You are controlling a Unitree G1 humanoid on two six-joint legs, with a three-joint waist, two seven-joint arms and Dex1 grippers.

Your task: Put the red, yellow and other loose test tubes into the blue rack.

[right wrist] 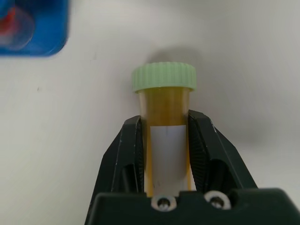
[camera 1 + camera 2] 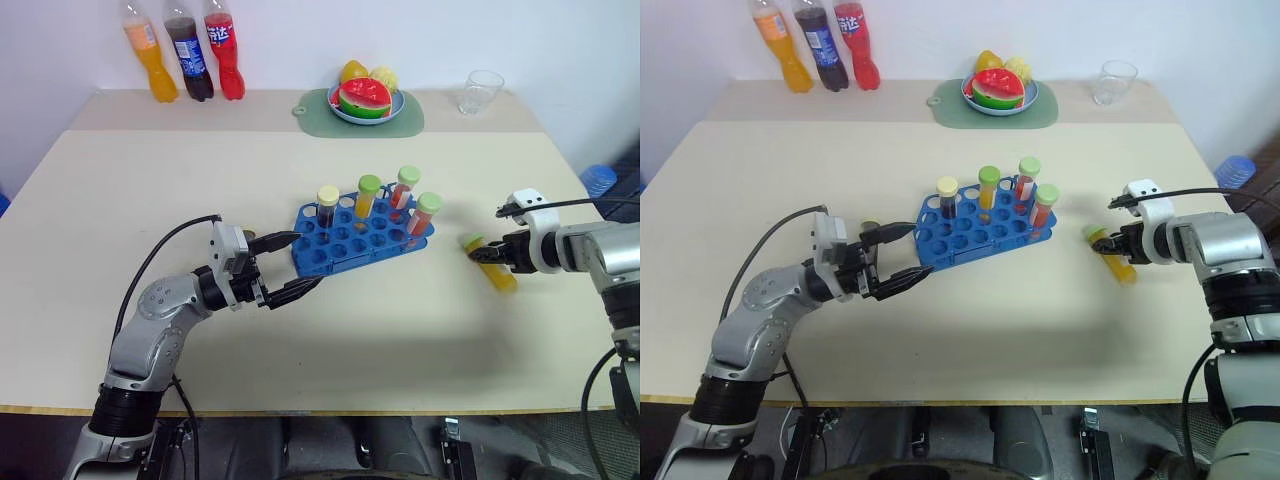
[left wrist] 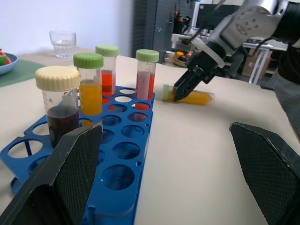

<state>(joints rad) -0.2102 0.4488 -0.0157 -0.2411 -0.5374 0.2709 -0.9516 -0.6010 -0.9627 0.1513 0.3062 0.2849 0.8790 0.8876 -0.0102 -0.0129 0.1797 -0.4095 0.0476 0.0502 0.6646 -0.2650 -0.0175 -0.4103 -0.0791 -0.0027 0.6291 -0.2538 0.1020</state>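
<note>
While right gripper (image 1: 166, 140) clamps the yellow-orange tube (image 1: 165, 110) lying right of blue rack (image 2: 345, 245), left fingers (image 2: 300, 288) gape; lift next, upend, then seat.

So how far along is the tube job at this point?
Done: four capped tubes stand in the blue rack, one dark, one yellow, two red. In hand: the right tool is shut on a yellow tube lying on the table beside the rack. The left tool is open at the rack's near end. Left: lift that tube and slot it in.
</note>
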